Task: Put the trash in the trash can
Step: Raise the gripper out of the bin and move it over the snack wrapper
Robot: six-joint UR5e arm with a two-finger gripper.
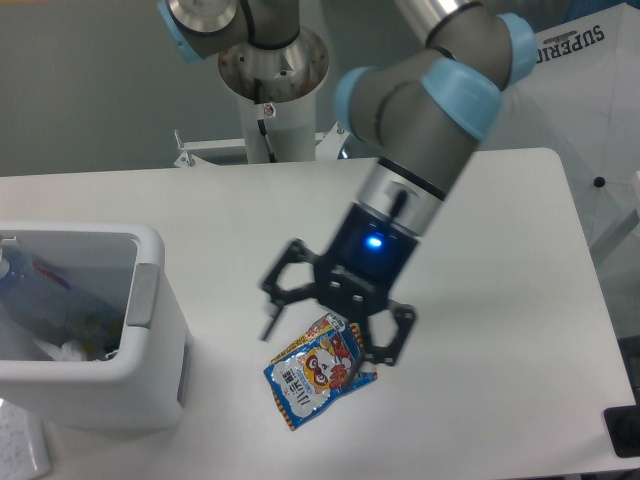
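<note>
Arm: we see it reach down from the upper frame, grey links with pale blue joint caps, wrist angled toward lower left, blue light lit on the wrist. Tool (pixel 325 335): black, two fingers spread wide apart, pointing downward, nothing held between them.

bg: grey wall (pixel 90 90) | white table (pixel 500 250) | white "SUPERIOR" umbrella (pixel 590 110) at right

white table (pixel 480 250), snack packet (pixel 310 378), trash can (pixel 130 390)
</note>
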